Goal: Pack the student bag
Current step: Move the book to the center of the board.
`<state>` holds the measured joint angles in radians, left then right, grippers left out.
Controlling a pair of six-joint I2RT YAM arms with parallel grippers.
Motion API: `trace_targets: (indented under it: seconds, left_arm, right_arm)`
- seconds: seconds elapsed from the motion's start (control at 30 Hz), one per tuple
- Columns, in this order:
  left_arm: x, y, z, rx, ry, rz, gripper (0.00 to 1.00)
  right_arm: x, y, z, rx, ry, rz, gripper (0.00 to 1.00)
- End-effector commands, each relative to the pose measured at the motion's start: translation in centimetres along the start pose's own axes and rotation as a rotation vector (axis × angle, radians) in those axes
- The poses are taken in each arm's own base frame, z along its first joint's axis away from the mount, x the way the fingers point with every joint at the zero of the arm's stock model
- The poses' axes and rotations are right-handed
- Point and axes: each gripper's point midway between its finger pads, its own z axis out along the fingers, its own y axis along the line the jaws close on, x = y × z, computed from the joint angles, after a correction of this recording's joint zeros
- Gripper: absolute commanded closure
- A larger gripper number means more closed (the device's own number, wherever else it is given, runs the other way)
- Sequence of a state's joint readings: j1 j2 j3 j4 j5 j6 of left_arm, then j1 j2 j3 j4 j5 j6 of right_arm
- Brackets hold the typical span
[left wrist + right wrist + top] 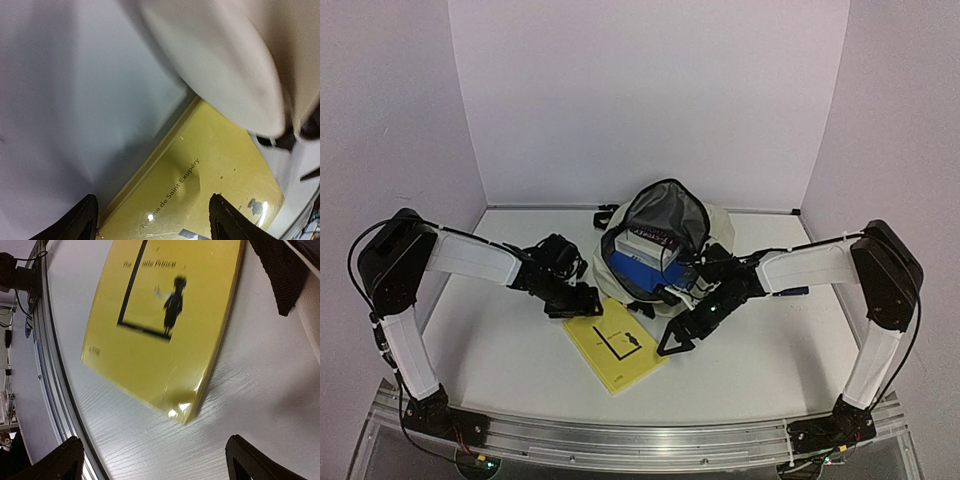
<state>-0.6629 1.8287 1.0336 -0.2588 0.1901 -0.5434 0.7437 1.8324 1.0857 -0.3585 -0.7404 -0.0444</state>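
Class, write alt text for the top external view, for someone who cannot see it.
An open, partly packed student bag lies on the table, a yellow book flat before it. The left gripper and right gripper, both open, flank the book.

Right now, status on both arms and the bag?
Left fingers open, right fingers open. Student bag unzipped, items inside. Yellow book outside, flat on table.

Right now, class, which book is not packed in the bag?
The yellow book, flat on the table; the blue book and the white book sit inside the student bag.
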Motion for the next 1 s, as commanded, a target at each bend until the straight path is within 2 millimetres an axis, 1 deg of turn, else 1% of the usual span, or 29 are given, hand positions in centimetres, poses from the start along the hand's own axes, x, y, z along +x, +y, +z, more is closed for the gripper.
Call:
trace_targets:
  seconds: [0.0,0.1,0.13,0.23,0.3,0.37,0.4,0.43,0.5,0.57,0.63,0.7,0.8,0.87,0.97]
  left_arm:
    - [5.0,-1.5,0.3,0.074,0.061,-0.157,0.27]
    - [5.7,-2.1,-0.3,0.075,0.028,-0.188,0.28]
    - [5.8,-2.2,-0.4,0.067,0.020,-0.183,0.27]
    - [6.1,-2.6,-0.9,0.036,-0.003,-0.150,0.23]
    - [5.9,-3.4,-2.0,0.027,-0.028,-0.094,0.21]
    - [5.6,-4.3,-3.3,0.028,-0.052,-0.033,0.18]
    - [5.5,-4.6,-3.9,0.035,-0.059,-0.016,0.17]
    - [5.3,-4.8,-4.5,0.041,-0.067,-0.003,0.16]
    - [5.0,-5.0,-5.7,0.047,-0.087,0.006,0.15]
    - [4.8,-5.4,-6.8,0.064,-0.100,0.014,0.15]
    - [5.1,-5.9,-7.5,0.100,-0.101,0.013,0.15]
    - [5.6,-5.9,-8.3,0.123,-0.104,0.008,0.15]
    - [6.8,-4.9,-9.0,0.120,-0.098,-0.010,0.15]
    - [7.3,-4.5,-9.6,0.125,-0.102,-0.022,0.15]
    - [7.7,-4.1,-10.0,0.137,-0.117,-0.043,0.14]
  right_arm:
    - [0.5,-2.1,0.1,-0.007,-0.016,0.112,0.03]
    - [1.8,-3.3,-0.5,-0.060,-0.009,0.209,0.07]
    - [2.1,-3.3,-0.7,-0.066,-0.006,0.205,0.08]
    - [2.3,-2.9,-1.5,-0.046,0.000,0.120,0.10]
    - [2.3,-2.5,-2.5,-0.021,0.003,0.072,0.11]
    - [2.4,-1.3,-3.6,-0.013,-0.004,-0.009,0.14]
    - [2.7,-0.7,-3.6,0.014,0.018,-0.055,0.17]
    - [3.3,0.1,-3.3,0.033,0.053,-0.104,0.20]
    - [5.2,2.3,-2.4,0.006,0.155,-0.201,0.23]
    - [6.0,3.8,-1.4,0.006,0.198,-0.274,0.24]
    - [6.9,4.5,-0.2,0.022,0.253,-0.338,0.25]
    - [7.8,4.8,0.9,0.024,0.309,-0.377,0.27]
    - [9.5,4.9,2.2,0.028,0.390,-0.417,0.27]
    - [10.2,4.7,2.9,0.037,0.431,-0.419,0.28]
    - [10.1,3.5,3.8,0.077,0.467,-0.400,0.29]
